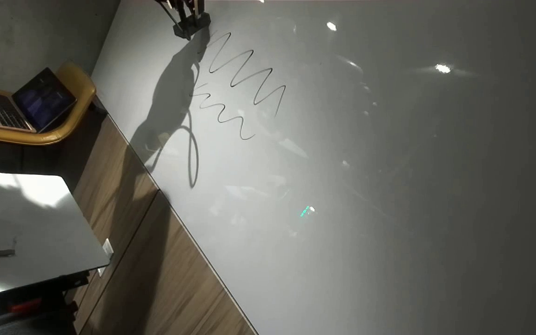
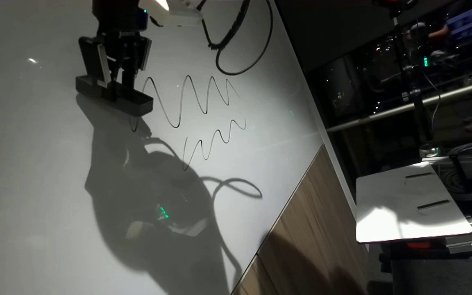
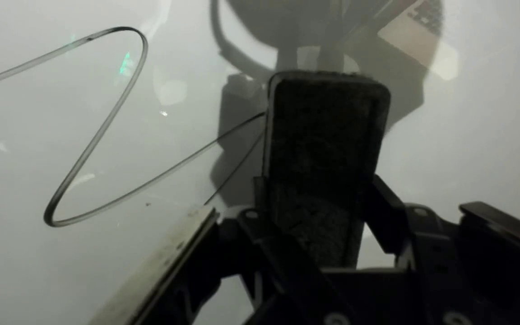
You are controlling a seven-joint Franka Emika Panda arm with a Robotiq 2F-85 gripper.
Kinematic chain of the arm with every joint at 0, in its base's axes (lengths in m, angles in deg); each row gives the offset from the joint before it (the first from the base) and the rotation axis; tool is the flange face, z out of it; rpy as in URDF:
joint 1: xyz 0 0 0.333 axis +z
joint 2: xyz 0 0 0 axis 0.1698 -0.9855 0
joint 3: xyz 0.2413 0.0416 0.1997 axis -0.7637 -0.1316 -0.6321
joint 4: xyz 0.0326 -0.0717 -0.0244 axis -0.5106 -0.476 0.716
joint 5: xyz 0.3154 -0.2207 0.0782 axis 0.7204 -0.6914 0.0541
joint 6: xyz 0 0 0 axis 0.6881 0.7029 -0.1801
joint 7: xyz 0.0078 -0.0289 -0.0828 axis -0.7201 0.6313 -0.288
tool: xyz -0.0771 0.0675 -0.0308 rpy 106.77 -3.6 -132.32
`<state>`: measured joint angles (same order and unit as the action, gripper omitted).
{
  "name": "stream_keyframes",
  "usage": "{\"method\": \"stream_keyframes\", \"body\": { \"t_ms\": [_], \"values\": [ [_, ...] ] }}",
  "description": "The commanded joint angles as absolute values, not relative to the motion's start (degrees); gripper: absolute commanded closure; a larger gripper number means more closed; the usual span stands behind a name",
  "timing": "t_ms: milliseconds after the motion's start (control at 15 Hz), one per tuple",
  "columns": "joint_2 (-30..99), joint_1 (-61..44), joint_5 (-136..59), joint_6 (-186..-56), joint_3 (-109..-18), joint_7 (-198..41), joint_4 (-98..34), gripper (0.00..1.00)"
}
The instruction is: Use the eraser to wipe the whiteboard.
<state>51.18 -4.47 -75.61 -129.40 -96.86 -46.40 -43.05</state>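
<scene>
The whiteboard (image 1: 389, 186) fills most of both exterior views and bears two dark pen squiggles, a larger zigzag (image 1: 284, 88) and a smaller wavy line (image 1: 221, 122). My gripper (image 3: 318, 198) is shut on the eraser (image 3: 327, 126), a dark oblong block held by its long sides, with its far end sticking out past the fingers. In an exterior view the eraser (image 2: 137, 102) lies close over one end of the zigzag and hides part of it. Whether it touches the board I cannot tell. At the top edge of an exterior view, only the tip of the gripper with the eraser (image 1: 193, 25) shows.
A wood panel (image 1: 193, 270) runs along the whiteboard's edge. Beside it stand a small white table (image 1: 40, 232) and a yellow chair (image 1: 40, 138) with a laptop (image 1: 44, 100). A black cable (image 2: 238, 22) loops from the arm near the board. The arm's shadow falls across the board.
</scene>
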Motion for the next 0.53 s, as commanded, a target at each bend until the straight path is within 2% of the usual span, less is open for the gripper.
{"method": "stream_keyframes", "body": {
  "t_ms": [0, 467],
  "values": [
    [45.2, 1.3, -83.9, -127.3, -91.5, -43.6, -39.7, 0.71],
    [40.5, 4.8, -86.8, -126.8, -83.0, -45.5, -38.0, 0.71]
  ]
}}
